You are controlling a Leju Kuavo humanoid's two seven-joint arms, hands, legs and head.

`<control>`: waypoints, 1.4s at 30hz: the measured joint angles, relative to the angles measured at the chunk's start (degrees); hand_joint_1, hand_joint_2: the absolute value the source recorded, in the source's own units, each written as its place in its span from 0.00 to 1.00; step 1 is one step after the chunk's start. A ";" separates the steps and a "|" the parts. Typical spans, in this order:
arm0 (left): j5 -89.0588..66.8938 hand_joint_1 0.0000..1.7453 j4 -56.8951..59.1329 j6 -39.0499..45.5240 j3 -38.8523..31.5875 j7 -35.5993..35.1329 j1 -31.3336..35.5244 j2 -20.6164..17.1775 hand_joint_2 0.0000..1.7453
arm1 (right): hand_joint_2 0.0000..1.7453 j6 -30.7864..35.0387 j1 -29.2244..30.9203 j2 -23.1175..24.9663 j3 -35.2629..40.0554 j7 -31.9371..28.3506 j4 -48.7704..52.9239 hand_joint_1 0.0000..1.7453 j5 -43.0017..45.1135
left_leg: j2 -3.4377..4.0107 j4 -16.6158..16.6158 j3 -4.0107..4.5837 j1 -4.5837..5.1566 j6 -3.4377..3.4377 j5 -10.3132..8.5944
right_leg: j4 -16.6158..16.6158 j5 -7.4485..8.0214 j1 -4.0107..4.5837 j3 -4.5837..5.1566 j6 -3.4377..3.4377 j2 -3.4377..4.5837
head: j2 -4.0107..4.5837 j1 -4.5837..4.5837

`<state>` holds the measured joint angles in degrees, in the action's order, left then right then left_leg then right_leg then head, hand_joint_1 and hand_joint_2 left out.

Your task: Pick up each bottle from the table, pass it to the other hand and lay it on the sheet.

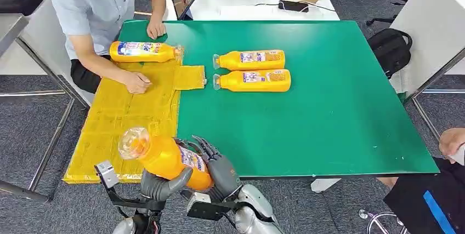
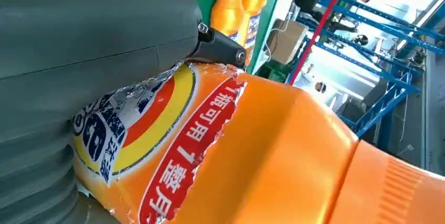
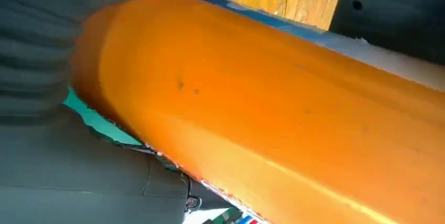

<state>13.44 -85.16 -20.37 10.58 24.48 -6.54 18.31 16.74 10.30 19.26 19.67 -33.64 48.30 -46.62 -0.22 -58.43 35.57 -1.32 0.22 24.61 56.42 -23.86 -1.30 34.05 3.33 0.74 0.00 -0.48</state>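
Slippage threatens: the left robot hand [image 1: 160,184] clasps, and the open right robot hand [image 1: 219,169] only touches, the smooth orange plastic bottle [image 1: 164,157] mid-handover; releasing early drops it short of the yellow sheet [image 1: 131,119].

Four orange bottles total: two side by side out on the green table [image 1: 340,97], one [image 1: 143,51] lying on the yellow sheet [image 1: 126,113] at the table's left, one [image 1: 164,157] up off it at the near edge. One sheet, one table.
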 measured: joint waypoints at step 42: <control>-80.86 1.00 8.87 28.07 -12.44 -15.19 26.16 -4.96 1.00 | 0.00 5.29 -8.68 -2.60 0.77 -4.44 30.21 0.00 14.25 | -0.01 0.00 0.00 -0.01 0.03 -0.16 | 0.05 0.06 0.01 -0.04 0.01 -0.02 | 0.00 0.00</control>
<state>-67.41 -76.29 7.70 -1.86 9.29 19.62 13.35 22.03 1.61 16.65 20.44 -38.07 78.51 -32.37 -0.23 -58.43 35.57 -1.34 0.25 24.44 56.46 -23.80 -1.30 34.01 3.34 0.73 0.00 -0.48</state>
